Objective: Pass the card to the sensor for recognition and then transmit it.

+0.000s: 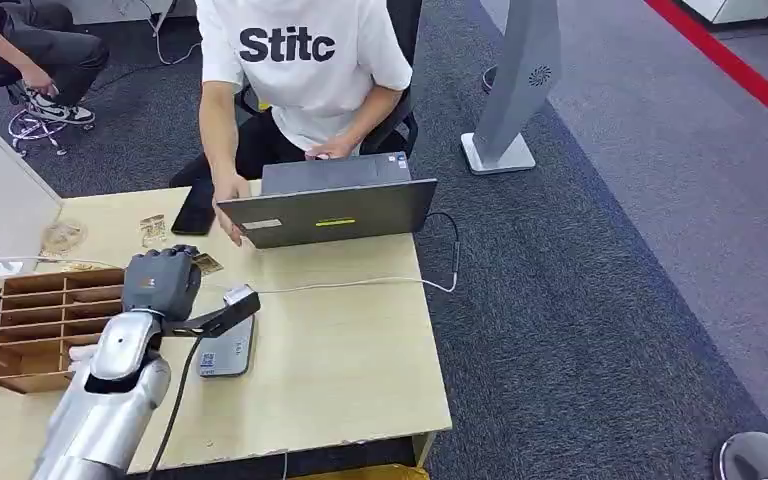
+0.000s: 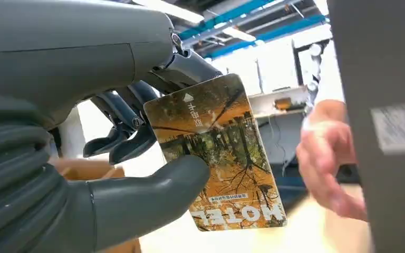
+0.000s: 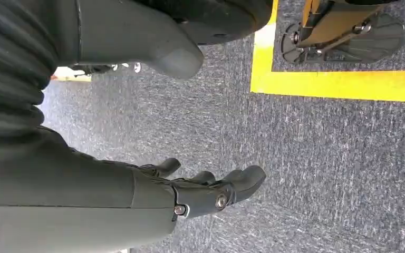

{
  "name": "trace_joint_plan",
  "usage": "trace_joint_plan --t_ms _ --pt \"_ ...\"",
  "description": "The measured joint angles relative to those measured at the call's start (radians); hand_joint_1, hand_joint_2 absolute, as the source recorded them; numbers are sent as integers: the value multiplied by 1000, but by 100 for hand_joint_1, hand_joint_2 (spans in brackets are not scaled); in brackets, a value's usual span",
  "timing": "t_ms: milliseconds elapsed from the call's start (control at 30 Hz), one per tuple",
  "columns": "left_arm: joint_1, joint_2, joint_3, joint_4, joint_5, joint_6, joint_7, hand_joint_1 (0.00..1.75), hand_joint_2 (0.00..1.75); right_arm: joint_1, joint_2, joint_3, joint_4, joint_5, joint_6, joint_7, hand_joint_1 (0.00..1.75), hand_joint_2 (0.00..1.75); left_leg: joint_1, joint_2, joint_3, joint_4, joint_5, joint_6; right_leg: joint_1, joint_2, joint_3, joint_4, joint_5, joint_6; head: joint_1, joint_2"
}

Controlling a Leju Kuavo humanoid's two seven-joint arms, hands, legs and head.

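My left hand (image 1: 161,281) is raised over the wooden table (image 1: 360,350), just behind the card reader. It pinches a hotel key card (image 2: 219,153) between thumb and fingers; the card shows autumn trees and the word HOTEL. A corner of the card (image 1: 207,264) sticks out beside the hand. The sensor (image 1: 226,347) is a flat grey reader lying on the table. A person's hand (image 2: 327,168) is blurred just beyond the card. My right hand (image 3: 205,185) hangs over the carpet with fingers apart, holding nothing.
A person in a white shirt sits behind an open grey laptop (image 1: 330,212), one hand at its left corner. A wooden slotted box (image 1: 52,318) stands left of my hand. A black phone (image 1: 193,208) and small items lie farther back. A white cable (image 1: 350,283) crosses the table.
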Motion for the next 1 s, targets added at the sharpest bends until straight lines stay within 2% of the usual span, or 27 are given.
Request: trace_joint_plan --t_ms 167,333,500,767,800,833,867,900,1000 --pt "-27 11 21 1 -3 6 4 175 175 0 0 9 0 7 0 3 0 175 0 0 -1 0 0 0 0 0 -1 0 0 0 0 0" --pt "-44 18 53 19 5 57 -2 175 175 0 0 14 0 20 -1 8 0 175 0 0 -1 0 0 0 0 0 -1 0 0 0 0 0" --pt "-48 19 78 35 24 50 -34 175 175 -1 0 14 0 22 2 11 0 175 0 0 -1 0 0 0 0 0 -1 0 0 0 0 0" --pt "-48 15 80 52 24 53 -37 175 175 -1 0 19 0 21 -2 10 0 175 0 1 -1 0 0 0 0 1 -2 0 0 0 0 0" --pt "-48 14 80 53 24 53 -37 152 175 -1 0 21 0 21 -2 9 0 175 0 1 -1 0 -1 0 0 1 -2 0 0 0 0 0" --pt "-48 14 80 53 24 53 -37 86 175 -1 0 22 0 21 -2 9 0 175 0 1 -1 0 -1 0 0 2 -2 0 0 0 0 0" --pt "-48 13 80 52 26 53 -42 86 175 -1 0 22 0 21 -2 9 0 175 0 1 -1 0 -1 0 0 2 -2 0 0 0 0 0" --pt "-47 13 80 52 27 55 -46 0 175 -1 0 23 0 21 -2 10 0 175 0 1 -1 0 -1 0 0 2 -2 0 0 0 0 0" --pt "-32 7 80 50 31 82 -51 0 175 -1 0 24 0 21 -2 10 0 175 0 1 -2 0 -1 0 0 1 -2 0 0 0 0 0"
